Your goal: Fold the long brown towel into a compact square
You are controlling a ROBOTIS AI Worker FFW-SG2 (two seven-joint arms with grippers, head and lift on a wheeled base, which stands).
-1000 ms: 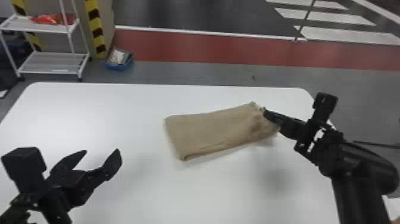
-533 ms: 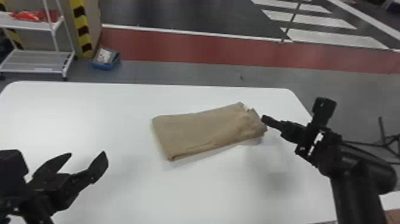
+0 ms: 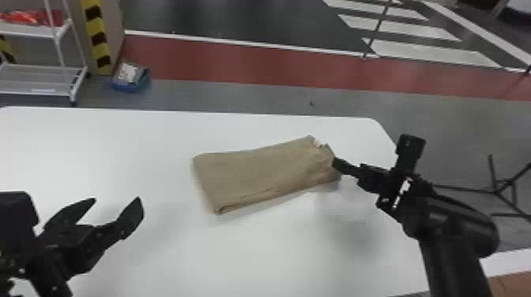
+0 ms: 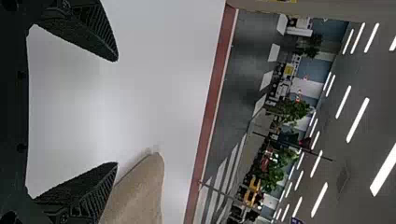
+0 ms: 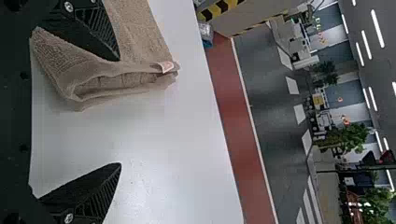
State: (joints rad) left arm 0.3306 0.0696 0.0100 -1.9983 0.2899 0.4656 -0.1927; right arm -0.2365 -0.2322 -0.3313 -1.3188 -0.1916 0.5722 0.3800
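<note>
Where the right tool point(image 3: 338, 164) overlaps, towel point(image 3: 260, 173) is hidden.

Towel point(image 4: 140, 191) cropped, left wrist view edge; its label point(image 5: 166, 66) too small; bench point(image 3: 245, 252) cut off, head view.

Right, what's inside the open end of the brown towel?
More layers of the brown towel itself show between its edges, with a small tag at one corner. Deeper in, the towel covers everything, so I can't tell.

The left gripper point(image 3: 116, 200) gapes, the brown towel point(image 4: 140, 191) beyond.
</note>
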